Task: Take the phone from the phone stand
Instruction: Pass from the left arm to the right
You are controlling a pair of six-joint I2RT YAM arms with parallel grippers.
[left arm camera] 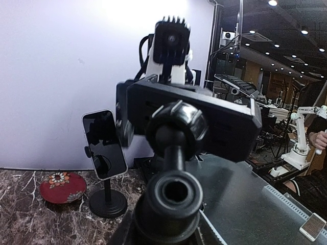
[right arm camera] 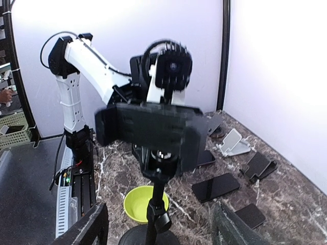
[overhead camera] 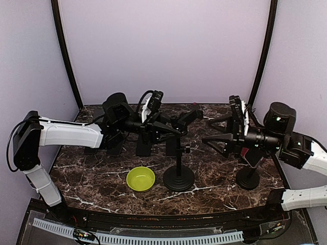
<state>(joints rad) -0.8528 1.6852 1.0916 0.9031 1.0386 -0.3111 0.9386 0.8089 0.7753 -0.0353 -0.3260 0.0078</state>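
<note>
The black phone stand (overhead camera: 179, 176) rises from a round base at the table's middle. Its clamp head is empty, a dark slab lying landscape and blurred in the right wrist view. The left wrist view shows the clamp's back (left arm camera: 204, 120) and its ball joint from very close. My left gripper (overhead camera: 157, 126) reaches in from the left and is shut on the stand's neck just below the head. My right gripper (right arm camera: 159, 213) faces the stand from the right, open, its fingers (right arm camera: 89, 227) just short of the clamp head.
A lime bowl (overhead camera: 140, 178) sits left of the stand's base. A second stand (overhead camera: 249, 178) with its own phone (left arm camera: 104, 145) stands on the right, near a red bowl (left arm camera: 62, 186). Loose phones (right arm camera: 215, 186) and small stands (right arm camera: 232, 143) lie along the back.
</note>
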